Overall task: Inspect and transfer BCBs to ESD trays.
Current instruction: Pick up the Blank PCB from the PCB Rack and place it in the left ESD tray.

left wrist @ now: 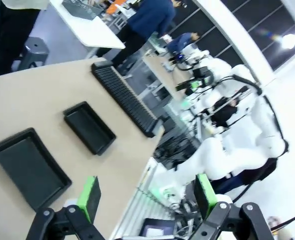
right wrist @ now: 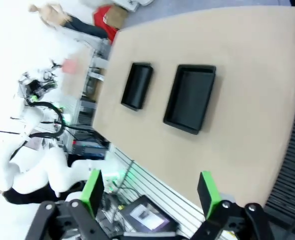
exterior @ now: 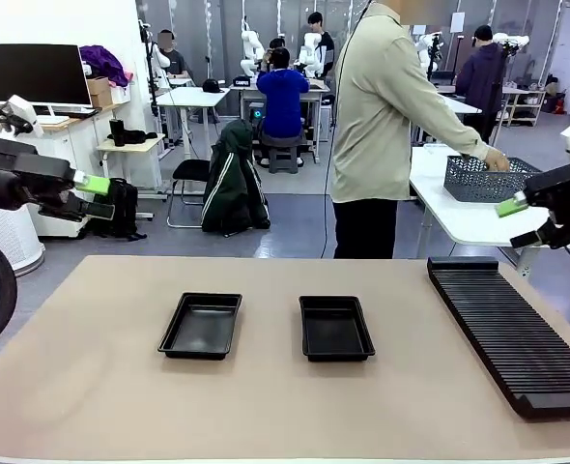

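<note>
Two black ESD trays lie side by side mid-table, the left tray [exterior: 200, 326] and the right tray [exterior: 335, 328], both with nothing in them. No BCBs are in view. My left gripper [exterior: 99, 196] hangs open above the table's left edge, well clear of the trays. My right gripper [exterior: 517, 222] hangs open high at the right, above the rack. The left wrist view has my open left gripper [left wrist: 147, 196] clear of the trays [left wrist: 30, 167] [left wrist: 89, 127]. In the right wrist view my open right gripper [right wrist: 150, 190] is empty, with both trays [right wrist: 190, 98] [right wrist: 137, 85] beyond it.
A long black ribbed rack [exterior: 517, 333] lies along the table's right side. Across the table a person [exterior: 382, 126] stands turned away, one hand at a grey mesh basket [exterior: 486, 179] on a white side table. Bare tan tabletop [exterior: 92, 387] surrounds the trays.
</note>
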Available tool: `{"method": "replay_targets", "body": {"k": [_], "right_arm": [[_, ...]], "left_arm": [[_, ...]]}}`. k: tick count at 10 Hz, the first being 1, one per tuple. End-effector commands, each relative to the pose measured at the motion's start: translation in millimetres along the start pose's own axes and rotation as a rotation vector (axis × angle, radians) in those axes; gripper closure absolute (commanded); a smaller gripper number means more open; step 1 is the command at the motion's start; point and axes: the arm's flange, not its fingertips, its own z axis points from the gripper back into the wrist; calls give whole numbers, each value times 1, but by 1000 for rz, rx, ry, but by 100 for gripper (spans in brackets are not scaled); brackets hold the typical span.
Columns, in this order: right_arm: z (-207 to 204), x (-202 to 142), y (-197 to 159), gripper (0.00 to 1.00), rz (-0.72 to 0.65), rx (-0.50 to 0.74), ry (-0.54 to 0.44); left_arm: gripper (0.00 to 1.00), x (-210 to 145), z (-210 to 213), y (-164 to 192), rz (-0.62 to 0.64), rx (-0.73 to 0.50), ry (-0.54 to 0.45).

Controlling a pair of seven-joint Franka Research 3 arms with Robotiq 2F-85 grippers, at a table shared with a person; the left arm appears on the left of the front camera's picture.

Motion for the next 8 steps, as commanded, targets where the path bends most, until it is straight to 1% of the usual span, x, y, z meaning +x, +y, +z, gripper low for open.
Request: {"method": "replay_targets", "body": {"k": [1,2,4,5,6,8], "right_arm": [[13,12,-21,0,-72,110,-27],[20,14,-36,0,-129,188,-15],[28,19,-59,0,-183,301,9],[32,20,-67,0,-201,336,17],[33,22,-77,0,-216,391,46],[37,29,-96,0,-263,442,116]], "left_arm": [[0,7,4,11,125,-50,1],[0,3,7,12,199,-87,20],[0,-1,10,21,298,-146,91],[0,-3,10,28,326,-187,140],[0,-4,12,36,358,-190,145],[0,-6,13,38,380,-219,170]]}}
